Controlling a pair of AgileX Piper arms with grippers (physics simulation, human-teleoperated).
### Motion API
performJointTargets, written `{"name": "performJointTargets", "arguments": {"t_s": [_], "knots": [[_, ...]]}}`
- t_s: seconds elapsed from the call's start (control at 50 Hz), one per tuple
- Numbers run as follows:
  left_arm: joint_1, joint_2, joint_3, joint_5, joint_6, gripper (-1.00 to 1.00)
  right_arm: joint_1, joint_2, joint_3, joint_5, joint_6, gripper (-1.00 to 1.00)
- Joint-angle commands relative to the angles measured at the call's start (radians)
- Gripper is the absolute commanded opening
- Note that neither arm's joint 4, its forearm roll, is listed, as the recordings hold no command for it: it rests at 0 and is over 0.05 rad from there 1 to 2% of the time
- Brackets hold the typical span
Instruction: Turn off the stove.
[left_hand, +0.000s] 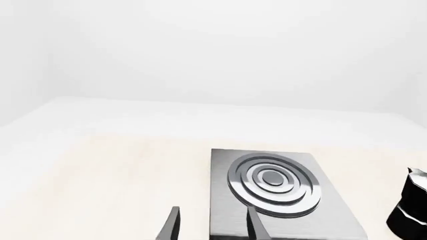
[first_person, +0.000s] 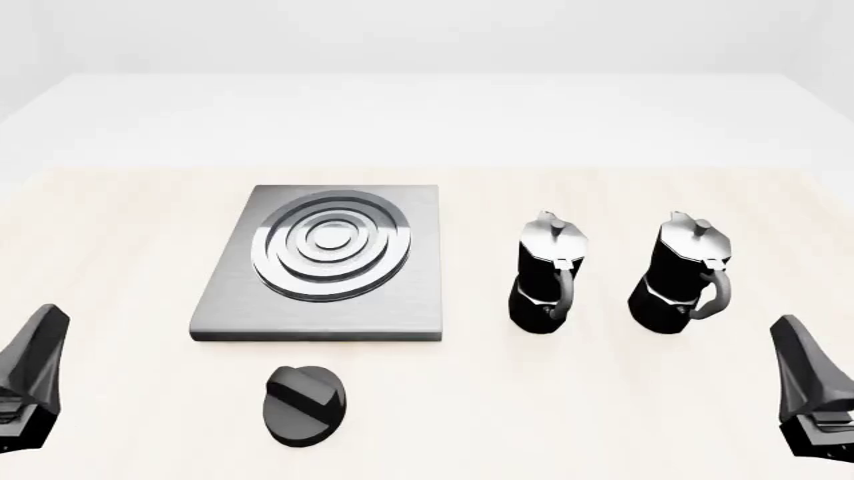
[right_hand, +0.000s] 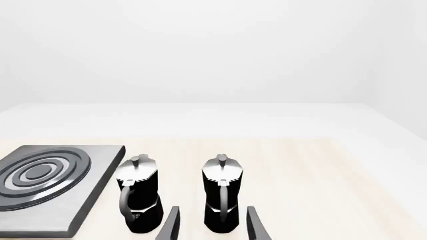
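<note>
Approach step, nothing touched yet. Left end effector (left_hand: 212, 226) and right end effector (right_hand: 212, 224) both spread, empty. Next: left reaches knob (first_person: 306, 403) near stove (first_person: 327, 262), pinches ridge, twists.

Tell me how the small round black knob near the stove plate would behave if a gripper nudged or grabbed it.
The small round black knob looks squat and low, so it probably won't tip. Its raised ridge should give jaws a firm purchase for twisting. It appears rigid, and would likely turn in place rather than slide, though its mounting isn't visible.

Front view high behind both arms, wrist views low, facing forward, all sharing the stove (first_person: 327, 262).
</note>
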Motion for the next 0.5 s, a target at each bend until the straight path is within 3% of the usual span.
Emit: {"name": "performJointTargets", "arguments": {"t_s": [0.02, 0.34, 0.5], "knots": [[-0.005, 0.015, 0.052, -0.064, 0.053, 1.00, 0.001, 0.004, -0.002, 0.000, 0.000, 1.00], [-0.003, 0.032, 0.037, -0.073, 0.055, 1.00, 0.003, 0.000, -0.007, 0.008, 0.002, 1.00], [-0.054, 0.120, -0.004, -0.096, 0.061, 1.00, 0.005, -0.001, -0.009, 0.009, 0.003, 1.00]]}}
